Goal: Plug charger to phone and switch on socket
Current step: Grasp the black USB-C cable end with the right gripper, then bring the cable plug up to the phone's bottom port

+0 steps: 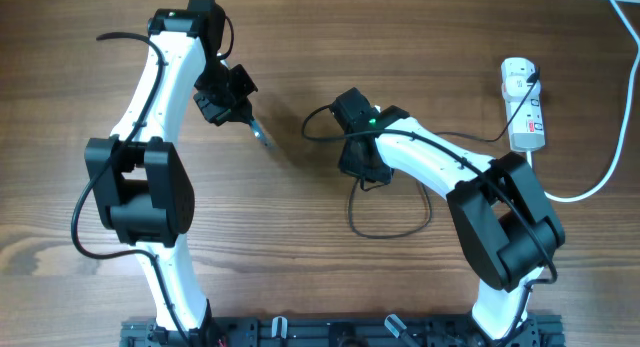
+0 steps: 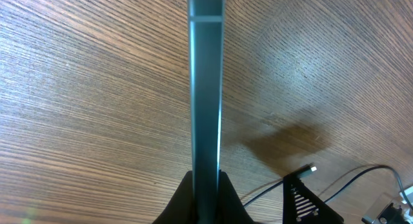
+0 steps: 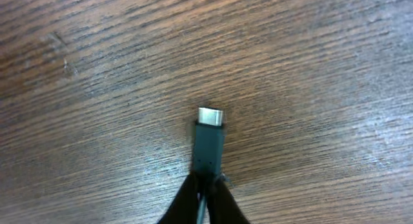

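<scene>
The phone (image 2: 206, 88) shows edge-on as a thin dark teal bar rising from my left gripper (image 2: 206, 195), which is shut on its lower end. From overhead the phone (image 1: 260, 133) sticks out below-right of the left gripper (image 1: 228, 95), above the table. My right gripper (image 3: 206, 198) is shut on the black connector of the charger (image 3: 210, 143); its silver tip points away from the fingers, just above the wood. The charger cable (image 1: 385, 235) loops on the table below the right gripper (image 1: 358, 147). The white socket (image 1: 522, 107) lies at the far right with a black plug in it.
A thick white cord (image 1: 610, 172) curves from the socket along the right edge of the table. In the left wrist view the right gripper's finger (image 2: 303, 198) and the connector tip (image 2: 312, 168) sit low at the right. Bare wooden table (image 1: 330, 287) lies between the arms.
</scene>
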Robot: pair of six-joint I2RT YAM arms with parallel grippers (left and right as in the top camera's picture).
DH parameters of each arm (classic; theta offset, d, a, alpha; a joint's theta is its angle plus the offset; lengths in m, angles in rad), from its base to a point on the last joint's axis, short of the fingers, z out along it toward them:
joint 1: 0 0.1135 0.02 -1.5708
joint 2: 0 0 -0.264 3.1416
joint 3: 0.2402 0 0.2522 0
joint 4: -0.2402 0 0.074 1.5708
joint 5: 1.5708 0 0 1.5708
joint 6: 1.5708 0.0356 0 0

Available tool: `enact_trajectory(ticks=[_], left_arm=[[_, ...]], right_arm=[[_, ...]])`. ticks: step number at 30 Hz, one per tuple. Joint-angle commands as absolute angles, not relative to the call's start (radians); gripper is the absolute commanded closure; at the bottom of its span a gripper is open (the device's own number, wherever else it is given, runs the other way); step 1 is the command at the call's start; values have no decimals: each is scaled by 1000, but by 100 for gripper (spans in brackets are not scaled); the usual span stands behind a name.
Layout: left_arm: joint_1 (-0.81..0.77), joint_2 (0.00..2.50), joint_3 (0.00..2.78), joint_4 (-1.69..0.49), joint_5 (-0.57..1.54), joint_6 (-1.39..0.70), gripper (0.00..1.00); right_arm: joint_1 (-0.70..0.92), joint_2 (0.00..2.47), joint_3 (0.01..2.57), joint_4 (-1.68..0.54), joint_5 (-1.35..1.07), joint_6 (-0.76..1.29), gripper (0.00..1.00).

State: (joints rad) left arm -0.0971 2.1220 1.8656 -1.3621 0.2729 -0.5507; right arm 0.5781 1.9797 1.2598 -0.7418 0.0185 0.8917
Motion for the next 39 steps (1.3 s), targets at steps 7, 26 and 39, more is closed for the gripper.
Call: enact_trajectory(ticks=[7, 26, 39], left_arm=[[-110, 2091, 1878, -1311, 335, -457, 96], [-110, 2091, 1878, -1001, 986, -375, 96], [-126, 2091, 1878, -1062, 1051, -161, 96]], right_arm=[[538, 1938, 1315, -752, -217, 669, 96], [538, 1625, 1315, -827, -606, 418, 96], [539, 1617, 1317, -775, -604, 395, 95]])
